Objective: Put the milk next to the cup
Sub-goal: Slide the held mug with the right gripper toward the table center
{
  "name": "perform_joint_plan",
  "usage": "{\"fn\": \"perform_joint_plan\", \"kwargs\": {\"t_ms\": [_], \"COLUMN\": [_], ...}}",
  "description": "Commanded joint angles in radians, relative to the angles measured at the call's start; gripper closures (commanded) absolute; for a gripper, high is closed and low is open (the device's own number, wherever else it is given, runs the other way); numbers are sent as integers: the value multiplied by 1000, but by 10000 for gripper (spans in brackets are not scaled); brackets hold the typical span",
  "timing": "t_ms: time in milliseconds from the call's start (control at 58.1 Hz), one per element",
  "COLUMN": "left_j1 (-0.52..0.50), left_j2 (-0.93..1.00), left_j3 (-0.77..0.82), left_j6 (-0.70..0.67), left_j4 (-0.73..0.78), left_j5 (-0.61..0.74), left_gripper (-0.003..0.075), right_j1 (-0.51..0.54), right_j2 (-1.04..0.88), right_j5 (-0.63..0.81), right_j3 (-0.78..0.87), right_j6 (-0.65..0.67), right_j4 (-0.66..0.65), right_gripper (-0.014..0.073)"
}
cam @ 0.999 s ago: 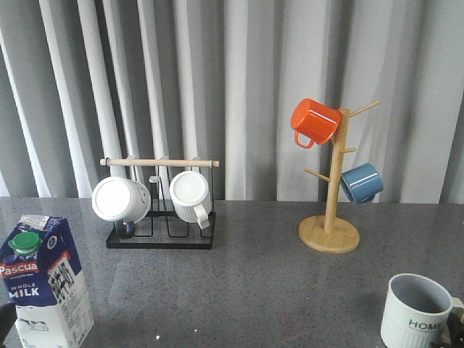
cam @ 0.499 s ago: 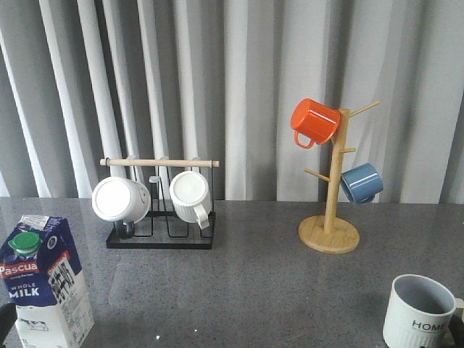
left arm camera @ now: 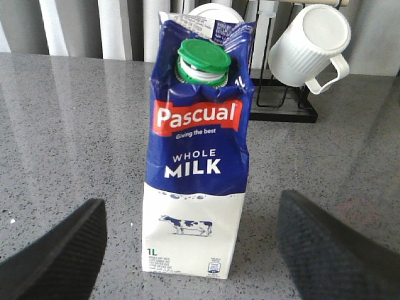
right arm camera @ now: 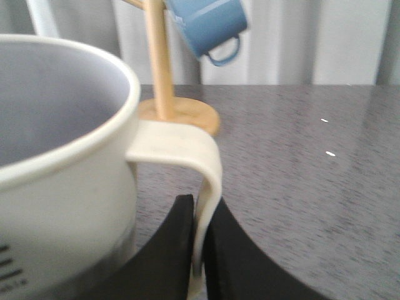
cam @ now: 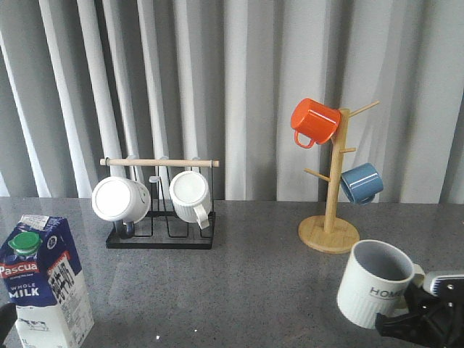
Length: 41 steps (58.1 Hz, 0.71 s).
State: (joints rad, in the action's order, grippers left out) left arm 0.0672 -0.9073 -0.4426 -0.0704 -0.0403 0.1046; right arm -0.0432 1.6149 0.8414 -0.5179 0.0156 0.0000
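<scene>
Front view shows you one milk (cam: 45, 284), one cup (cam: 375, 283), two white mugs (cam: 120, 199), an orange and a blue mug (cam: 360, 183). The milk sits on your grey bench (cam: 246, 283) before curtains. The right gripper (right arm camera: 199, 250) pinches the cup handle; the left gripper (left arm camera: 190, 247) is spread beside the milk.

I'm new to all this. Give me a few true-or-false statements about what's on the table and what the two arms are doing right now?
1. The right gripper pinches the cup by its handle. True.
2. The milk has a red cap. False: it is green.
3. The left gripper is shut on the milk. False: its fingers stand open, one each side, apart from it.
4. An orange mug hangs on the wooden tree. True.
5. The cup stands beside the milk. False: they are far apart.
</scene>
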Motion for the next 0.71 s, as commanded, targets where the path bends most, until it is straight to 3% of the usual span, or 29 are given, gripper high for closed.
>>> {"fn": "perform_joint_plan", "kwargs": {"t_ms": [0, 344, 689], "left_j1": [6, 6, 6], "left_j2": [2, 2, 2], "left_j3": [-35, -35, -35], "left_j6": [-5, -5, -5], "left_j4": [-8, -8, -8], "left_j5": [72, 72, 72], "left_gripper": [168, 168, 168], "right_j1": [-81, -334, -454], "right_j2": [-42, 63, 177], "right_j5": [28, 1, 64], "right_j3": [-53, -161, -235], "right_j6": [-62, -294, -312], "right_j4": [81, 379, 484], "right_gripper": [596, 596, 596]}}
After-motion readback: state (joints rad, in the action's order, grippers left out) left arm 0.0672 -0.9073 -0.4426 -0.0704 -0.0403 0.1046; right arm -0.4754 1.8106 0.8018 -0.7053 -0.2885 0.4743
